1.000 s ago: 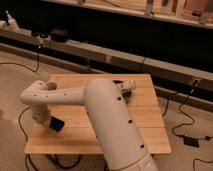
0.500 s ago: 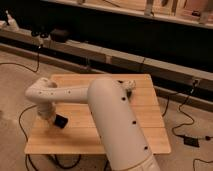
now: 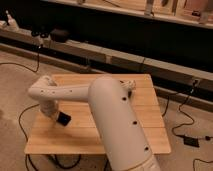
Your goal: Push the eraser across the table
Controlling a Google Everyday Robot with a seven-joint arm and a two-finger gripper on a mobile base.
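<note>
My white arm reaches from the lower right across the bamboo-coloured table [image 3: 145, 125] to its left side. The wrist bends down there, and the gripper [image 3: 63, 118] ends in a small black shape low over the wood, near the left edge. I cannot tell whether that black shape is only the gripper's tip or also the eraser lying against it. No separate eraser shows elsewhere on the table. The gripper is shut with nothing seen held in it.
A white cup [image 3: 130, 88] with dark contents peeks out behind my arm near the table's far edge. Black cables [image 3: 186, 117] trail over the carpet on both sides. A long low bench [image 3: 100, 52] runs behind the table.
The gripper and the black shape at its tip have slid a little to the right and slightly away from the near-left corner. The cup has stayed in place.
</note>
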